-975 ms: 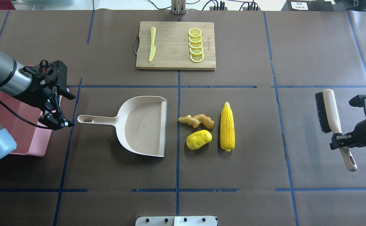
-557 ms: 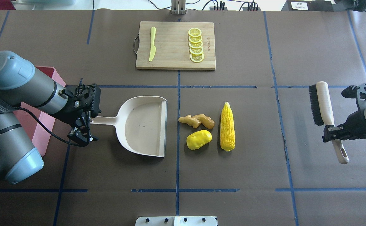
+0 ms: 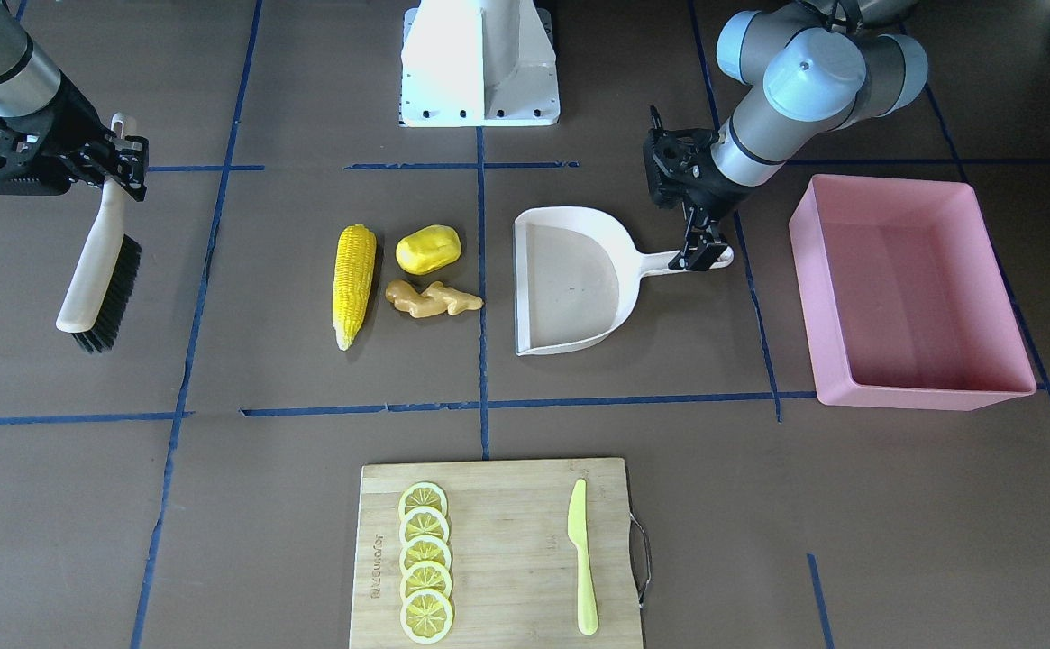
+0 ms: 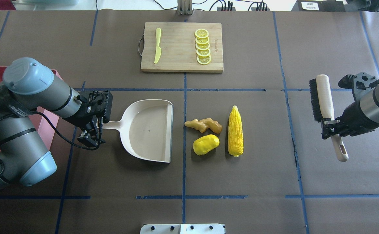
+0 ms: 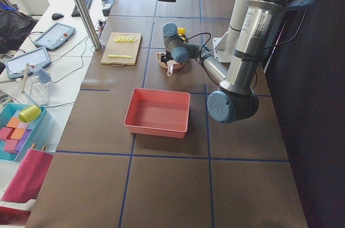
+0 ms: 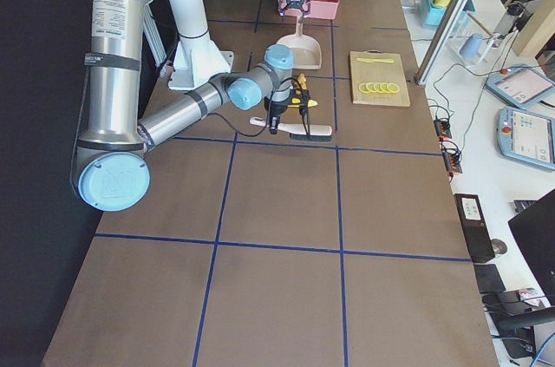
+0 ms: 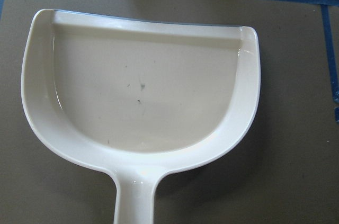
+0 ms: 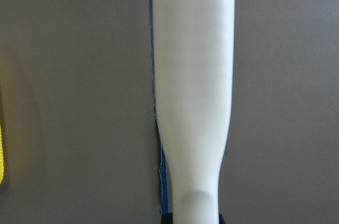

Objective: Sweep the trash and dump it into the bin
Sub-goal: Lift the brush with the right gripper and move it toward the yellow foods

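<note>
The trash lies mid-table: a corn cob [image 4: 235, 131] [image 3: 353, 284], a yellow potato-like lump [image 4: 206, 144] [image 3: 428, 249] and a ginger root [image 4: 204, 125] [image 3: 433, 299]. The beige dustpan [image 4: 148, 130] [image 3: 574, 279] [image 7: 143, 86] lies beside them, its mouth towards them. My left gripper [image 4: 93, 135] [image 3: 703, 251] is open at the end of the dustpan's handle. My right gripper [image 4: 331, 130] [image 3: 119, 162] is shut on the brush [image 4: 324, 97] [image 3: 96, 270] [image 8: 193, 75], held off to the corn's far side. The pink bin [image 3: 912, 388] [image 5: 156, 112] is partly hidden by my left arm in the overhead view [image 4: 51, 122].
A wooden cutting board [image 4: 179, 47] [image 3: 506, 541] at the far side of the table carries a yellow-green plastic knife [image 4: 157, 45] and several lemon slices [image 4: 203, 46]. Blue tape lines cross the brown table cover.
My left arm has swung from over the bin to the dustpan's handle. My right arm has carried the brush inwards, towards the trash, and a little farther from the robot.
</note>
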